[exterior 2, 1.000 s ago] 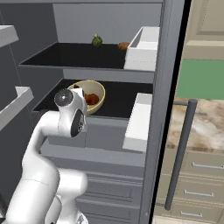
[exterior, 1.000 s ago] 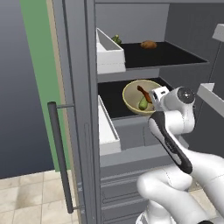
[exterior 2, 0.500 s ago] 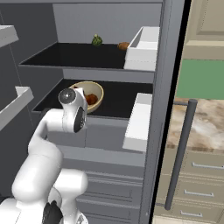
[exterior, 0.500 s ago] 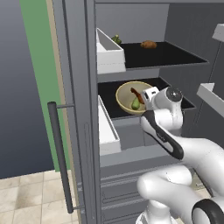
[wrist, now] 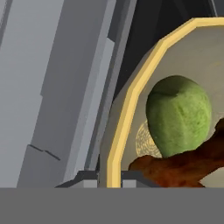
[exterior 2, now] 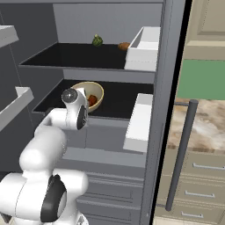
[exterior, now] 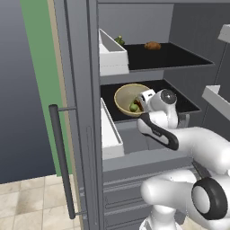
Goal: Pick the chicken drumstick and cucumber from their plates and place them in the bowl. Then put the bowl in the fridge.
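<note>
The bowl (exterior: 127, 96) is held above the fridge's (exterior: 81, 112) middle shelf, tipped toward the door side, with the cucumber (wrist: 178, 114) and drumstick (wrist: 183, 164) inside. The gripper (wrist: 108, 177) meets its near rim, apparently clamped on it, so any release means backing straight out.

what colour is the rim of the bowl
Yellow, on a cream-tan bowl; the hand view shows it best.

Bowl (exterior: 126, 96) held above fridge (exterior: 85, 134) middle shelf, tilting toward the door side. Cucumber (wrist: 178, 114) and drumstick (wrist: 183, 168) lying inside it, touching, drumstick crossing in front of cucumber. On the shelf above, leafy item (exterior 2: 97, 41) and lump (exterior 2: 123, 45) resting beside a door bin (exterior 2: 143, 48).
</note>
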Controlling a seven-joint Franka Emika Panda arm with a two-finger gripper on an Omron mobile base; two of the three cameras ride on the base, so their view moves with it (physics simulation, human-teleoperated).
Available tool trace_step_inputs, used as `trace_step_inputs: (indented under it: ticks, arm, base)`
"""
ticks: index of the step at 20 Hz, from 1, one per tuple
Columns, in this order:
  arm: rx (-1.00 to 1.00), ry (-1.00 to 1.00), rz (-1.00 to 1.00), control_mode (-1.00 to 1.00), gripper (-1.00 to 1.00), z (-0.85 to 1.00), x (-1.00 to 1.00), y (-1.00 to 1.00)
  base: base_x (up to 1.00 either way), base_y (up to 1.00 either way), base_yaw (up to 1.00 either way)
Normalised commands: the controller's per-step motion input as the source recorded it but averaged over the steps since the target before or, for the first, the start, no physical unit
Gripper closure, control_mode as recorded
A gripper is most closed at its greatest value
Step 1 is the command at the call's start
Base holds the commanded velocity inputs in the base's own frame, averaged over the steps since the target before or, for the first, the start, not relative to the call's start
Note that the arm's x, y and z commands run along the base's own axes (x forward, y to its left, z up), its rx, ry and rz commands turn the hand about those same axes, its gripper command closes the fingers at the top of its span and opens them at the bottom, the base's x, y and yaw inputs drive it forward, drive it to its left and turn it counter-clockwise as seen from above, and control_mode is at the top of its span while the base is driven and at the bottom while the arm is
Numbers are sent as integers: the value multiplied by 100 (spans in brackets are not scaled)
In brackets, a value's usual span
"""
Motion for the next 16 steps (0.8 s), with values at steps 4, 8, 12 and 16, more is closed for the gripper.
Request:
trace_step_inputs:
  ticks: [4, 8, 12, 16]
  arm:
    - [0, 0, 0, -100, 100, -7, 48, 4]
    - [0, 0, 0, -100, 100, -2, 50, 4]
    - [0, 0, 0, -100, 100, -10, 54, 10]
    - [0, 0, 0, -100, 100, -14, 44, 13]
  base:
    - [0, 0, 0]
    - [0, 0, 0]
    - [0, 0, 0]
    - [0, 0, 0]
